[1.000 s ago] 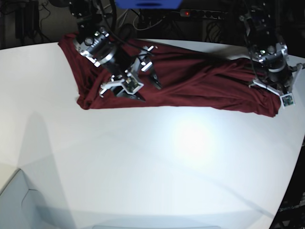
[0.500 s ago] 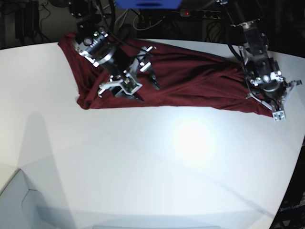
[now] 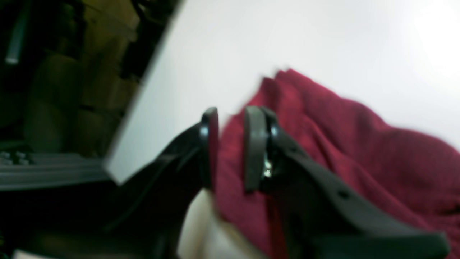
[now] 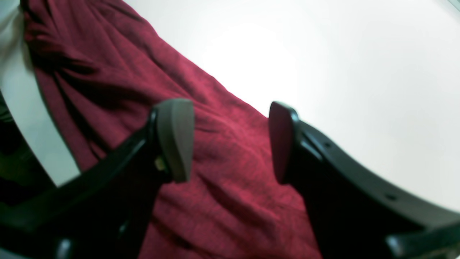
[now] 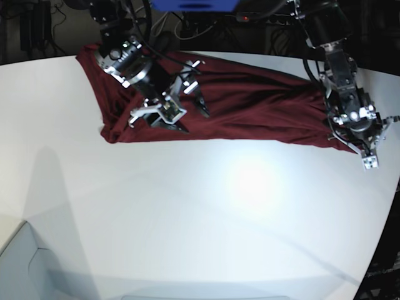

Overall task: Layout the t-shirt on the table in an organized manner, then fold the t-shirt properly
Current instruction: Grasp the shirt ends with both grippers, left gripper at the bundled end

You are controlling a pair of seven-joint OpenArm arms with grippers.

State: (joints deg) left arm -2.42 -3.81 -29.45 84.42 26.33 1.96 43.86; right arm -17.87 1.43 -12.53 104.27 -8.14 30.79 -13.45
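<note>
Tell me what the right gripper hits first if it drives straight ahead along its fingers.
Most likely the t-shirt: the right gripper points open-jawed at the wrinkled maroon cloth lying between its fingers, with the table beyond. How far off the cloth is cannot be judged.

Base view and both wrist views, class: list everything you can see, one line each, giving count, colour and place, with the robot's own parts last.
t-shirt: one, dark maroon, bunched in a long wrinkled band across the table's far side.
table: one, white, glossy, fills most of the base view.
power strip: one, dark with a red light, behind the table.
right gripper: one, black, jaws apart above the shirt.
left gripper: one, black, narrow gap with shirt cloth between the fingers, at the shirt's end.
</note>
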